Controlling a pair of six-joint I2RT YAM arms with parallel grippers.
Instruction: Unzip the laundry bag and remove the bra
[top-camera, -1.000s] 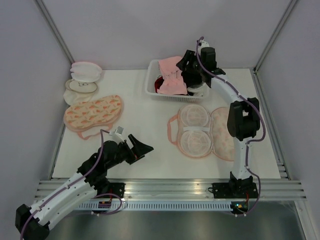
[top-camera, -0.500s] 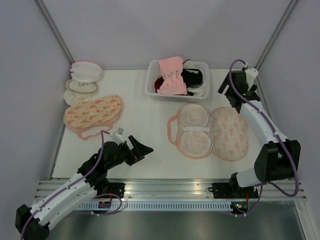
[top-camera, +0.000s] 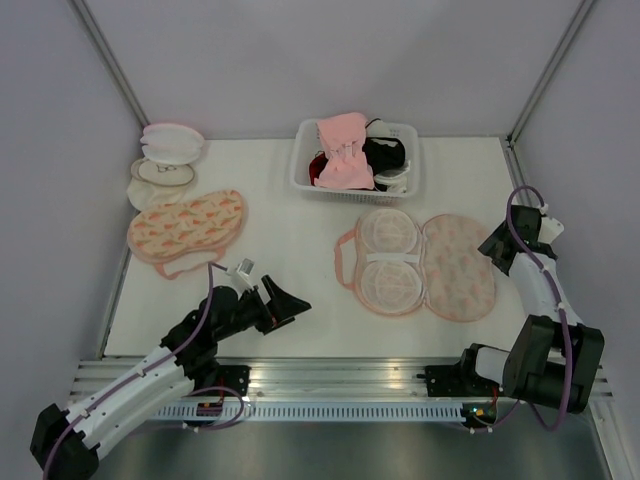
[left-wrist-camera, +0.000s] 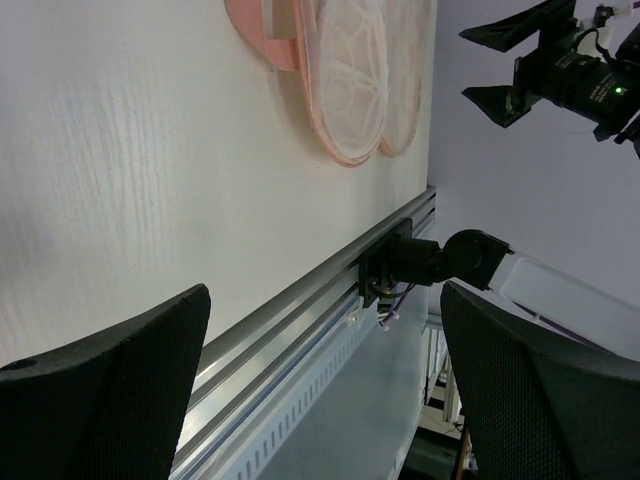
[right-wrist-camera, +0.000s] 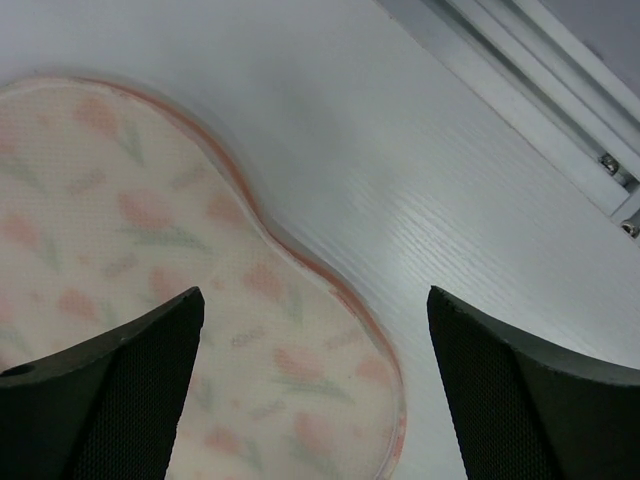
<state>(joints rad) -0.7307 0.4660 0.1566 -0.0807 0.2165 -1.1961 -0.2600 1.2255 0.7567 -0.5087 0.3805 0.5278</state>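
The opened laundry bag (top-camera: 458, 268) lies flat right of the table's middle, its white mesh half (top-camera: 385, 262) on the left and its printed half on the right. The pale pink bra (top-camera: 343, 150) lies on top of other garments in the white basket (top-camera: 299, 172) at the back. My right gripper (top-camera: 497, 245) is open and empty, just right of the bag; its wrist view shows the printed half (right-wrist-camera: 150, 300) under the jaws. My left gripper (top-camera: 290, 300) is open and empty near the front edge, left of the bag (left-wrist-camera: 350, 80).
A second, closed printed bag (top-camera: 187, 225) lies at the left. Plain white-and-pink round cases (top-camera: 165, 155) stand at the back left. Black, red and white garments (top-camera: 385, 155) share the basket. The metal rail (right-wrist-camera: 540, 90) runs along the table's front edge.
My right gripper has left the basket and swung right, then back toward the near right side of the table. The bra stays in the basket. My left arm has barely moved.
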